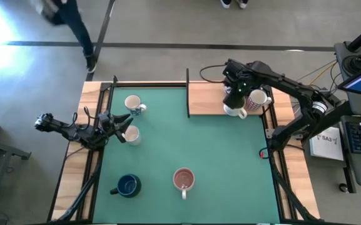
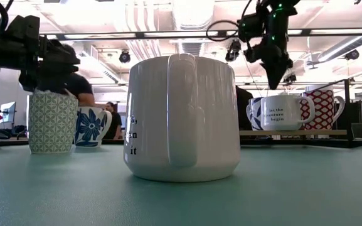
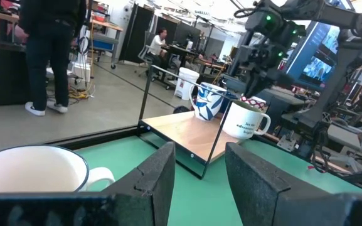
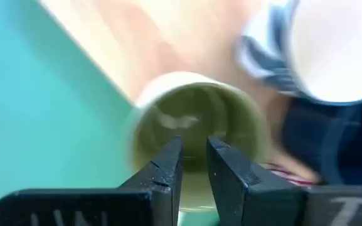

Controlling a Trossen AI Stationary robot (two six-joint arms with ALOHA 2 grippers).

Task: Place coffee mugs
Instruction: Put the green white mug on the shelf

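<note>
Right gripper [image 1: 233, 99] positioned over the wooden tray [image 1: 205, 100] at 1 o'clock on the green mat [image 1: 186, 144], directly above a white lettered mug [image 1: 234, 110]. Fingers nearly closed with a narrow gap, clear of the mug rim, grasping nothing; same narrow gap shown in the right wrist view [image 4: 193, 157], with the olive-coloured mug interior [image 4: 196, 125] just below. Red-patterned mug [image 1: 256, 99] just beside at 3 o'clock of the gripper, also on the tray. Blue-and-white mug [image 3: 209, 102] standing beside the lettered mug in the left wrist view.

Left gripper [image 1: 119, 123] at 9 o'clock on the mat, fingers spread and released, holding nothing. Patterned mug [image 1: 131, 134] below the fingertips; exact contact cannot be told. Floral mug [image 1: 133, 104] near, toward 11 o'clock.

Dark blue mug [image 1: 128, 185] at 7 o'clock on the mat. Pink-lined mug [image 1: 183, 179] at 6 o'clock, handle toward the near edge, well apart from both grippers.
</note>
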